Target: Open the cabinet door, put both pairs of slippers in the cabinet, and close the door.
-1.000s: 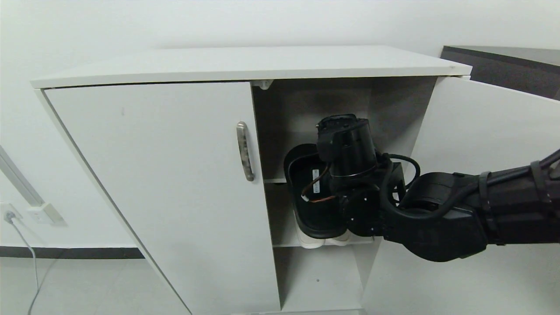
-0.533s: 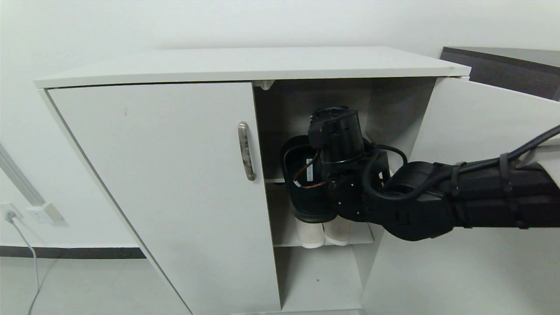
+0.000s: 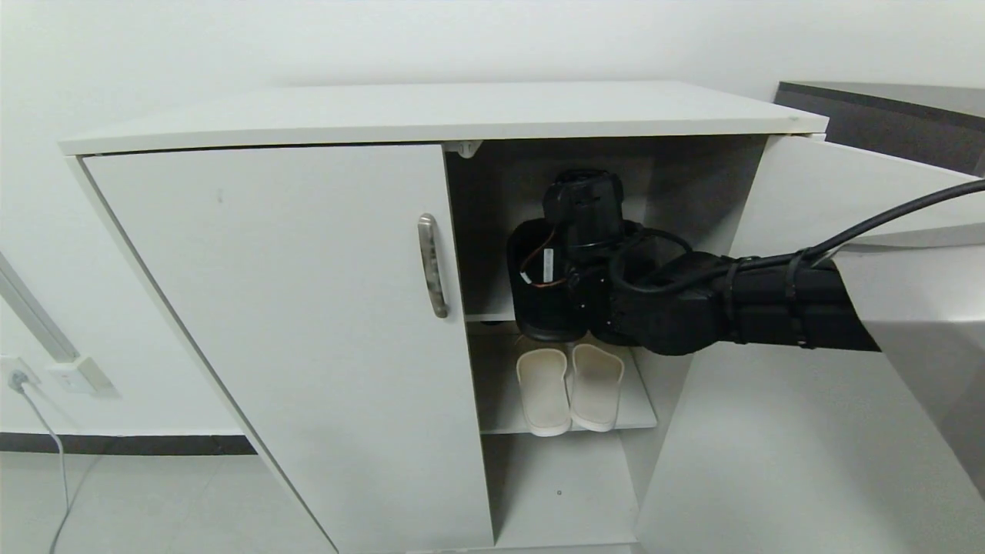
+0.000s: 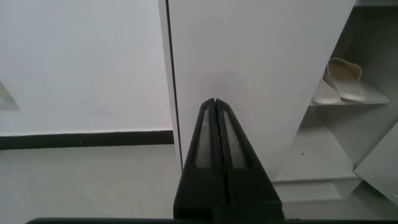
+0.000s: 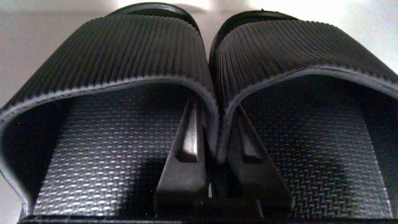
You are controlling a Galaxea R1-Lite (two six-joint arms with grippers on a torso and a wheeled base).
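Two black slippers (image 3: 539, 286) hang in the right gripper (image 5: 213, 124) — its fingers (image 5: 186, 143) clench their inner sides — at the upper shelf (image 3: 483, 316) of the cabinet (image 3: 431, 115). White slippers (image 3: 569, 388) lie one shelf below. Next, I think: push in, let go. The left gripper (image 4: 215, 124) is clenched on nothing.

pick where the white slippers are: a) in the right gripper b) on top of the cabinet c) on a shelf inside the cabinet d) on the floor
c: the white slippers lie side by side on a shelf inside the cabinet, below the black slippers pinched in the right gripper.
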